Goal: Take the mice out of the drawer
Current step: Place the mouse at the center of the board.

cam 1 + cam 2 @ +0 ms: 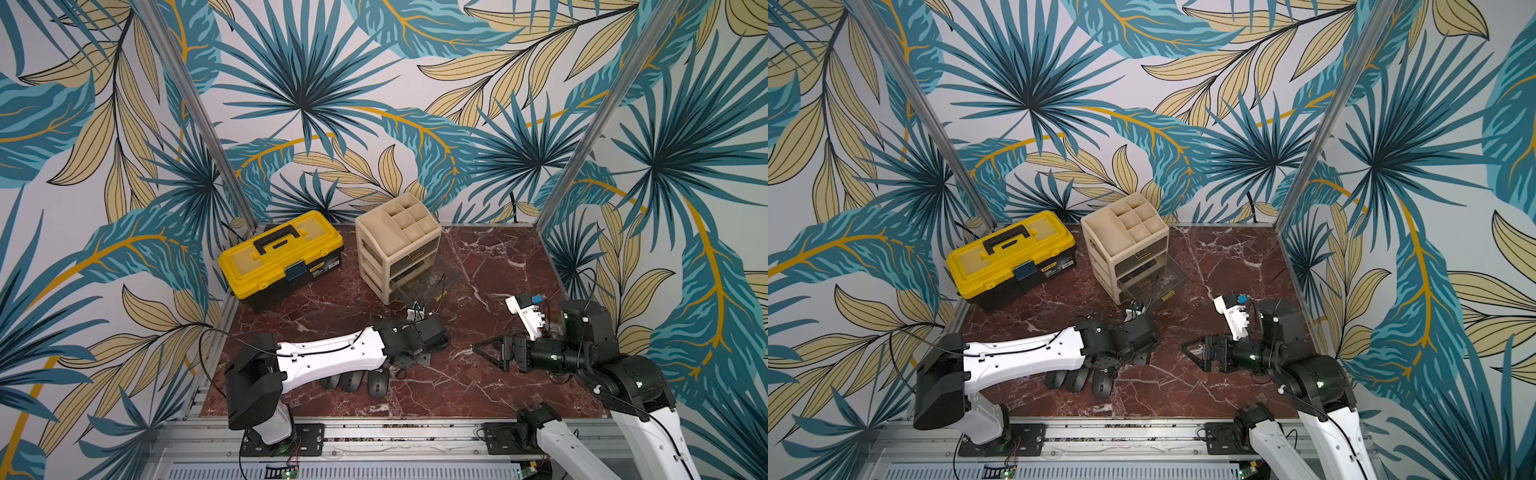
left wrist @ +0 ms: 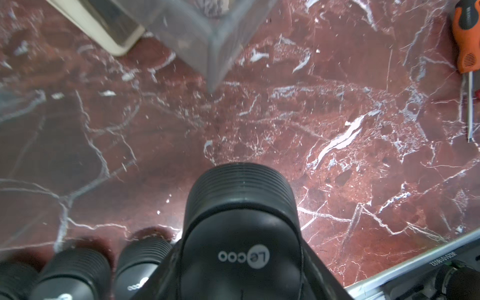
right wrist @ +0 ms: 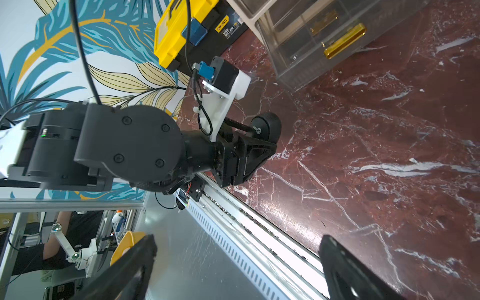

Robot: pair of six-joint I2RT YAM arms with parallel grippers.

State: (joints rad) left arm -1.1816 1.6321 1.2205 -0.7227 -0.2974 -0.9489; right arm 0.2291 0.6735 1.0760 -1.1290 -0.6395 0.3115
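My left gripper point(image 2: 241, 285) is shut on a black mouse point(image 2: 241, 233) with a white logo, close over the red marble table. Three more mice point(image 2: 72, 275) lie in a row beside it. In both top views the mice point(image 1: 351, 381) point(image 1: 1077, 380) show under my left wrist, with the left gripper point(image 1: 401, 365) at their right end. The right wrist view shows the held mouse point(image 3: 265, 127) too. My right gripper point(image 1: 484, 353) point(image 3: 237, 249) is open and empty, right of the left one. The clear drawer point(image 1: 424, 286) point(image 3: 319, 41) stands pulled out; no mouse shows inside.
The beige organiser point(image 1: 399, 241) holding the drawers stands at the back centre, with a yellow toolbox point(image 1: 282, 257) to its left. An orange-handled screwdriver point(image 2: 466, 39) lies on the table. An aluminium rail point(image 1: 395, 432) runs along the front edge. Patterned walls enclose three sides.
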